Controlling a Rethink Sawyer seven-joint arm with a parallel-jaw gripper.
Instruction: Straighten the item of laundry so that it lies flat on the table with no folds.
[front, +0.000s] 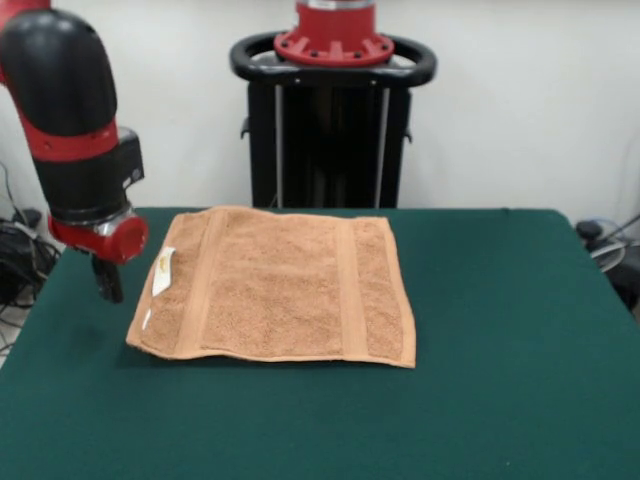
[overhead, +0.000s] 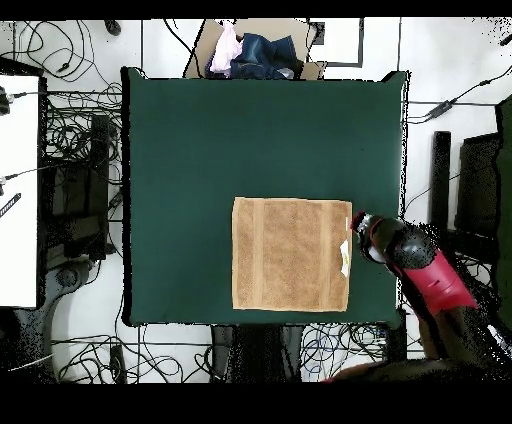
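The item of laundry (front: 275, 285) is an orange-tan towel spread out on the dark green table (front: 500, 340), with two woven bands and a small white label at its left edge in the front view. From overhead the item of laundry (overhead: 290, 253) looks like a neat rectangle with no fold showing, on the table (overhead: 200, 150) toward the side nearest the robot's base. My gripper (front: 107, 280) hangs just off the label edge, low over the table, apart from the cloth. In the overhead view the gripper (overhead: 358, 222) sits beside the towel's right edge.
A cardboard box with bundled clothes (overhead: 250, 50) stands past the table's far edge in the overhead view. Cables (overhead: 70, 200) cover the floor on both sides. The black pedestal (front: 330, 130) rises behind the table.
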